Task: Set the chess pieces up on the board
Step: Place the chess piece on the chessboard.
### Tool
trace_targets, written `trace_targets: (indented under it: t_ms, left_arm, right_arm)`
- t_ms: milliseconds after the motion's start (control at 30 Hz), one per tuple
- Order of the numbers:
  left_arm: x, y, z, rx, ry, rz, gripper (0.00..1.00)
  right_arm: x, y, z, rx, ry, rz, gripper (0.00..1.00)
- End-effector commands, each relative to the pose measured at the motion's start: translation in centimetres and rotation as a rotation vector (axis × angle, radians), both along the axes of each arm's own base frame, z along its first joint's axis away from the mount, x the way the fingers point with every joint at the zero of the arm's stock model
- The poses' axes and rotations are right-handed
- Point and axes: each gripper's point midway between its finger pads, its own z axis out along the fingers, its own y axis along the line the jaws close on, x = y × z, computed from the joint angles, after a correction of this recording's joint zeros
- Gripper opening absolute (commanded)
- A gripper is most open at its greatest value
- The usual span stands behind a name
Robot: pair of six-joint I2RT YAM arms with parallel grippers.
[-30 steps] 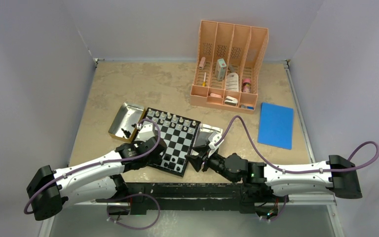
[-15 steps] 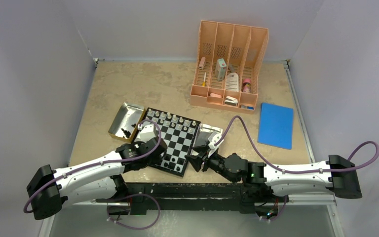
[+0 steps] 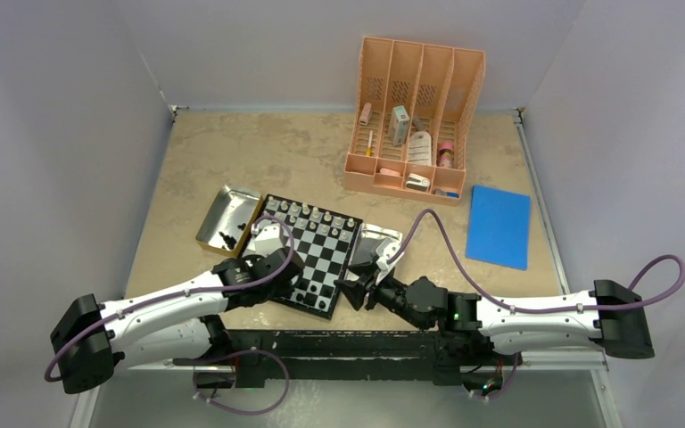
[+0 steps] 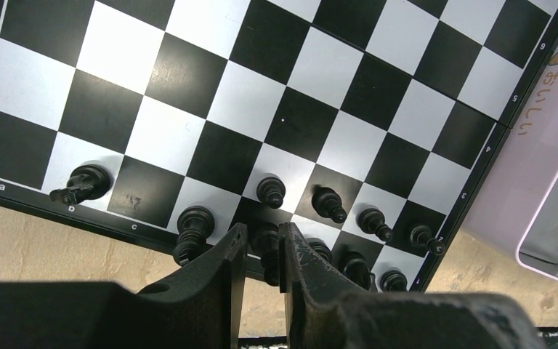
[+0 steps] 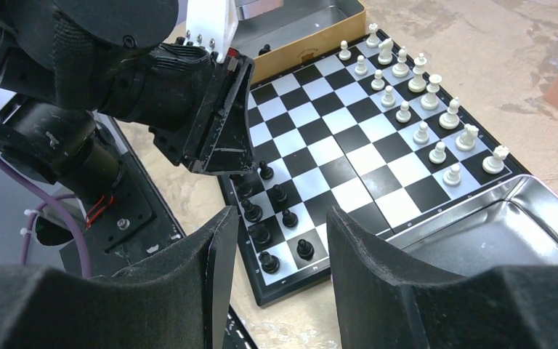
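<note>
Left wrist view: L fingers (image 4: 225, 269) are sitting narrow, straddling a black piece (image 4: 265, 243) at board (image 4: 320, 65) edge; contact can't tell. R fingers (image 5: 367, 254) are hovering wide, holding nothing.

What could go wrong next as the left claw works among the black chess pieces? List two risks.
The left claw straddles one black piece in a crowded near row; pulling away askew could topple its neighbour. The right claw hovers open beside the board; moving in now, it might strike the left arm.
</note>
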Motion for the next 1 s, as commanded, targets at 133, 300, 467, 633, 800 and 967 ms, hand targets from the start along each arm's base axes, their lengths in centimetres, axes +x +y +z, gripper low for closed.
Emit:
trace_targets:
  t_ms: [133,300,467,633,800,967]
  left_arm:
    - [0.2,-1.4,0.8,-0.010,0.006,-0.036,0.24]
    - [0.0,-1.6,0.7,-0.007,0.018,-0.048,0.25]
    - [-0.2,-1.8,1.1,-0.015,0.021,-0.061,0.30]
    - [-0.5,-1.5,1.3,-0.011,0.032,-0.055,0.31]
    - [-0.8,-1.5,1.2,-0.017,0.049,-0.058,0.29]
    - [-1.0,-1.4,0.8,0.016,0.075,-0.052,0.28]
  right_arm:
    - [0.1,0.6,2.9,0.071,-0.028,0.001,0.51]
    - [0.2,0.5,3.3,0.078,-0.035,0.000,0.51]
    - [0.2,0.5,3.4,0.078,-0.035,-0.003,0.51]
    - [0.2,0.3,3.4,0.088,-0.033,-0.006,0.51]
    - [0.2,0.3,3.5,0.092,-0.033,-0.004,0.51]
    - [0.2,0.3,3.4,0.090,-0.033,-0.004,0.51]
